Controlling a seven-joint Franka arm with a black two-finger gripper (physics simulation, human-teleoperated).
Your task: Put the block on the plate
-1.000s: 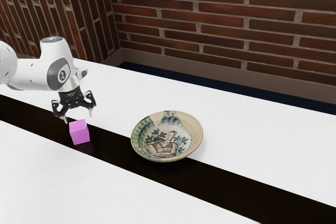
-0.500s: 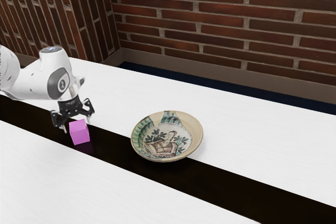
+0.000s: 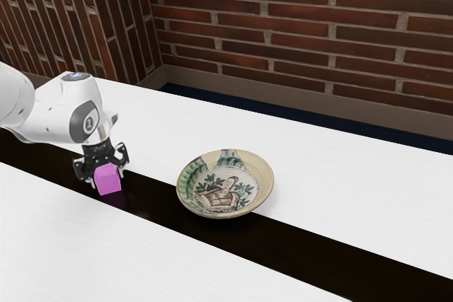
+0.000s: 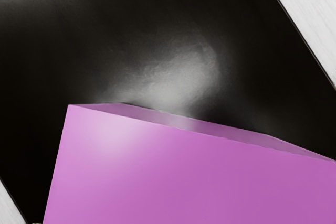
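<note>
block, a small pink cube (image 3: 107, 181), sits on the glossy black strip (image 3: 304, 247) that runs along the white table (image 3: 354, 196). i have the black two-finger gripper (image 3: 107, 179) down around it, pointing downward, its fingers closed in, one at either side of the cube; i read them as closed, with a grip on it. the white arm (image 3: 51, 117) comes in from the exterior view's left. toward that view's right, clear of the cube, is the round, shallow ceramic plate (image 3: 265, 169), cream-rimmed, painted with green and brown figures, lying partly over the strip and partly over the white surface. in my wrist view the cube looms large, close under the hand, and a pale, soft-edged glare lies on the strip beside it.
</note>
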